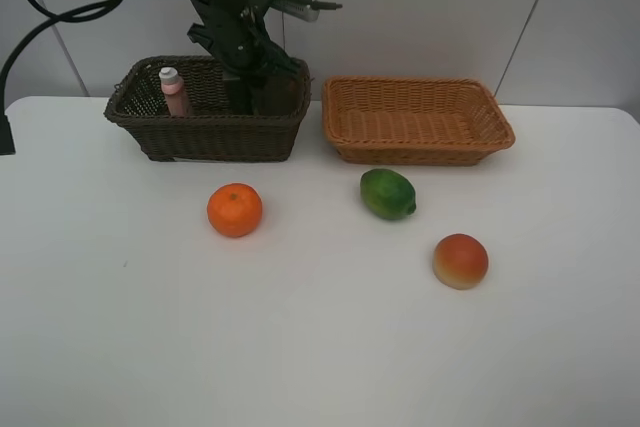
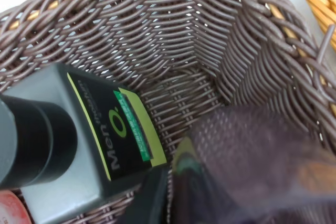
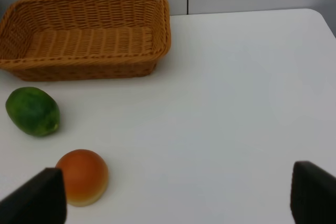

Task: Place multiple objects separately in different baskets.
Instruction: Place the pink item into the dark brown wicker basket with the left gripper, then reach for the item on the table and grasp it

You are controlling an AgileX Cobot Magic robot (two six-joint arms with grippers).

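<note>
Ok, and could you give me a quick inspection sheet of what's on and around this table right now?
Surface: white table, nothing spilled.
Job's things: pink bottle upright in the dark basket; dark green bottle and blurred purple cup also in it; light basket holds nothing; orange, green fruit and peach-like fruit lie apart on the table.
Clutter: nothing seen.
Grippers: left pincer down inside the dark basket, nearly shut; right pincer open, holding nothing.
Cables: black cable loops by the left arm.
Surroundings: pale wall panels behind.
</note>
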